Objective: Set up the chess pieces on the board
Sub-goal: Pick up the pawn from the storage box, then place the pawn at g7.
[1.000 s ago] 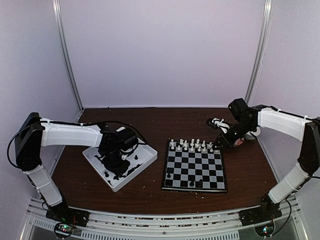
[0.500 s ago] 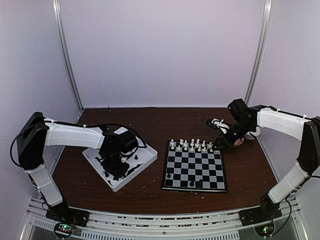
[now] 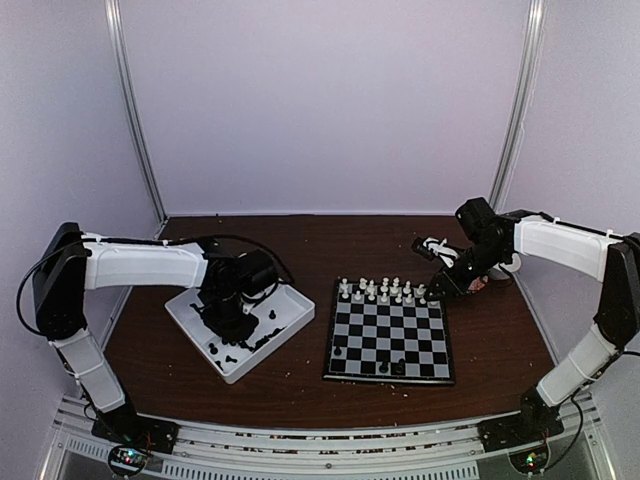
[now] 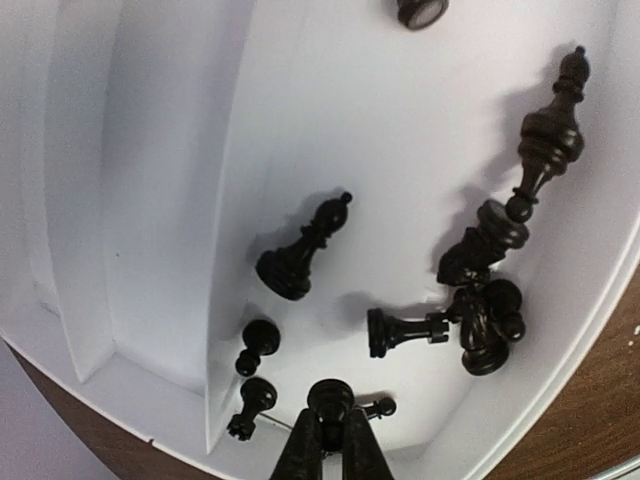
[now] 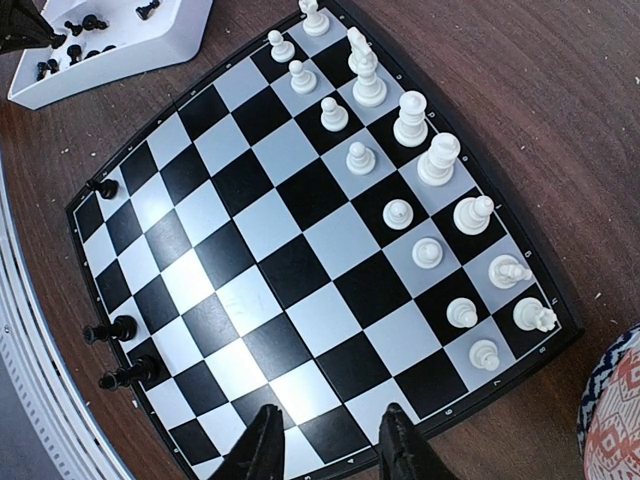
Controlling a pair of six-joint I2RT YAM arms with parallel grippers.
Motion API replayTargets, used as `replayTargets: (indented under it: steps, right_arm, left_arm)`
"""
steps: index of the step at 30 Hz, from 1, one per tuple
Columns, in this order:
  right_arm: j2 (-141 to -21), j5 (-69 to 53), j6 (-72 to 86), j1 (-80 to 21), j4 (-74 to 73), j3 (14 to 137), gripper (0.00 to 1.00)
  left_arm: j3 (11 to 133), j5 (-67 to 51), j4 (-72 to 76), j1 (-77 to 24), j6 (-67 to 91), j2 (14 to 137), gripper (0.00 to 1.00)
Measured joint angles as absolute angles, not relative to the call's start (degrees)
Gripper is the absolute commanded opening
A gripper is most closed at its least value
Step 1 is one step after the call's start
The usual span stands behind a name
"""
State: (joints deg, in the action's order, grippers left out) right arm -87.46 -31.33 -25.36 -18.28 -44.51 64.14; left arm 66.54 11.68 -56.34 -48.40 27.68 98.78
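White pieces (image 3: 385, 291) along board's (image 3: 390, 345) far edge

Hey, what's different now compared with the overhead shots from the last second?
The left fingers closed on a small black piece in the white tray; that arm barely shifted above it. The right fingers stayed apart and empty over the edge of the board, and the white pieces and the few black ones on the board have not moved.
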Motion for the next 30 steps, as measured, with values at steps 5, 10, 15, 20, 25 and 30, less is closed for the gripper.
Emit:
replayTargets:
  steps: [5,10,15,20,25,30]
  right_arm:
    - [-87.46,-31.33,-25.36,-18.28,-44.64,64.14,0.33]
    - [-87.44,-31.27,-25.39,-18.28,-44.88,64.14,0.33]
    - [-86.74,-31.00,-25.39,-18.04,-45.28,64.14,0.33]
    - [-83.50,-31.00,-25.32,-15.81,-45.34,64.14,0.33]
    - [-82.17,-31.03,-25.30,-13.34,-45.21,64.14,0.33]
    - [-82.19,-31.07,-25.30,-13.13,-45.19,64.14,0.33]
  left_arm:
    - [73.03,12.43,-59.66,-48.47,25.65,97.17,0.00]
    - [81.43,10.70,-60.93,-50.48,20.69,97.43,0.00]
    - [94.08,7.03,-61.06,-55.90,15.20,103.07,0.00]
    - [102.87,3.20,-60.47,-60.73,9.52,111.68,0.00]
    - [106.43,-0.12,-60.58,-63.48,4.86,118.76,0.00]
    - [110.04,-1.78,-61.47,-64.29,1.37,123.74,0.00]
